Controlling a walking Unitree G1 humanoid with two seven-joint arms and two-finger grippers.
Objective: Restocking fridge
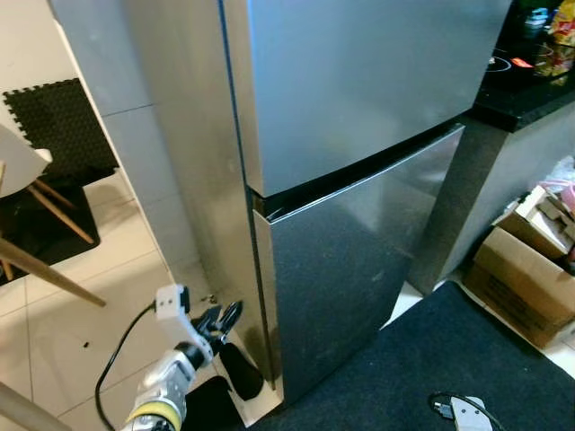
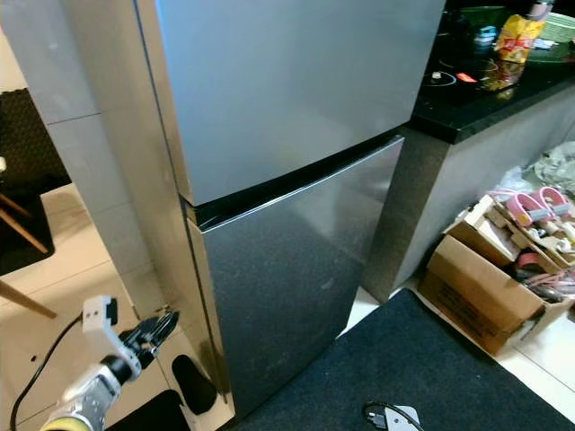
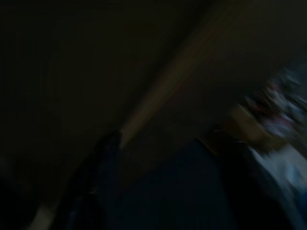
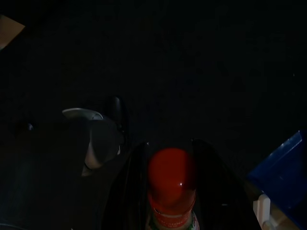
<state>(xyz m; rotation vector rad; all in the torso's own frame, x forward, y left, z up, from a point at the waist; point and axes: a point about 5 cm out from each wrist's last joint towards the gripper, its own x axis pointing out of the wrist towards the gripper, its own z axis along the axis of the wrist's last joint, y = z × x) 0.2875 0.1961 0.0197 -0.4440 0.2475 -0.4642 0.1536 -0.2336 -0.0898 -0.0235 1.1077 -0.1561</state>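
pale tiled floor (image 1: 63,296) under fridge (image 1: 359,180), dark mat (image 2: 431,377), cardboard box (image 2: 481,287)

Left arm (image 1: 166,391) raised forward, fingers (image 1: 218,321) slightly parted; right fingers (image 4: 129,182) clamped.

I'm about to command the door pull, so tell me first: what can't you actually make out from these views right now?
- Fridge contents: both doors shut, head views.
- Left gripper by the lower door's edge: fingers parted; left wrist view dark and blurred.
- Red-capped bottle between the right gripper's fingers: label cut off by the frame edge, surroundings dark.
- Cardboard box items: small, partly cropped.
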